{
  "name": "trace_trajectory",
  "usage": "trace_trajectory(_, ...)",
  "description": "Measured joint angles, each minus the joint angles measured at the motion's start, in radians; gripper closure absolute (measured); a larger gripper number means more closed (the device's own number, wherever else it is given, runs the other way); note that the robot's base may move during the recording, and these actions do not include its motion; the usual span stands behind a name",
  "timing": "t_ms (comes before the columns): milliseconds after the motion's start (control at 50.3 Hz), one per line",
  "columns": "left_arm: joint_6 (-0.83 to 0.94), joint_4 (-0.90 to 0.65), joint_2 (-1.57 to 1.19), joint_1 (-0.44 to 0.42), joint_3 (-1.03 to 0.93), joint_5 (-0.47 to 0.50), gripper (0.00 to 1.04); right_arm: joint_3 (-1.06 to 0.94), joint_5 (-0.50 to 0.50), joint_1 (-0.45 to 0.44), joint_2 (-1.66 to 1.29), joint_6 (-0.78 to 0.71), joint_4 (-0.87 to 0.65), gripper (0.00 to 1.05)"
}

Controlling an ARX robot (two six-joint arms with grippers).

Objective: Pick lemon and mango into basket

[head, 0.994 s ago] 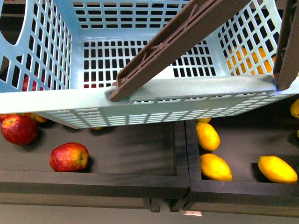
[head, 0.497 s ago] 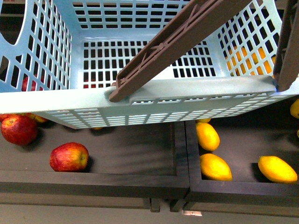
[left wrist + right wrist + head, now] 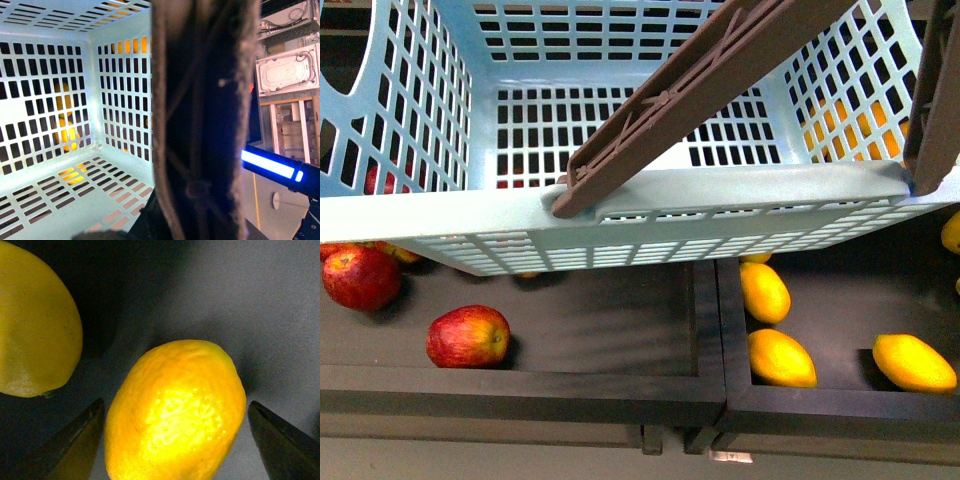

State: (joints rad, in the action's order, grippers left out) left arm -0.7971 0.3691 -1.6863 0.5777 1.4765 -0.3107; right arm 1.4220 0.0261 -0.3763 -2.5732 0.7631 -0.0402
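Observation:
The aqua basket (image 3: pixel 650 200) hangs tilted over the fruit bins and fills the top of the front view; it holds no fruit. My left gripper is shut on its brown handle (image 3: pixel 200 125), which hides the fingers; the basket's inside (image 3: pixel 60 100) shows beside it. My right gripper (image 3: pixel 175 405) is open, its dark fingers (image 3: pixel 75 445) on either side of a dimpled yellow lemon (image 3: pixel 175 390) on the dark bin floor. A smoother yellow fruit (image 3: pixel 35 325) with a small dark tip lies beside the lemon, perhaps the mango. Neither gripper shows in the front view.
Several yellow oval fruits (image 3: pixel 782 358) lie in the right black bin (image 3: pixel 820 405). Red-yellow fruits (image 3: pixel 468 336) lie in the left bin. A black divider (image 3: pixel 708 320) separates the bins. Orange fruits (image 3: pixel 850 120) show through the basket's right wall.

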Motion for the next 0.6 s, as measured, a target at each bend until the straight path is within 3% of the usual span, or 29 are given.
trace_trajectory(99,0.0,0.0,0.0,0.0,0.0,0.0,1.0,0.0,-0.002,-0.004,-0.001,-0.004,-0.009,0.39)
trace_trajectory(179,0.0,0.0,0.0,0.0,0.0,0.0,1.0,-0.011,-0.014,-0.009,0.0,-0.013,-0.031,0.46)
trace_trajectory(378,0.0,0.0,0.0,0.0,0.0,0.0,1.0,-0.134,-0.04,-0.023,0.079,-0.08,-0.115,0.48)
trace_trajectory(596,0.0,0.0,0.0,0.0,0.0,0.0,1.0,-0.355,-0.191,-0.024,0.357,-0.237,-0.285,0.48)
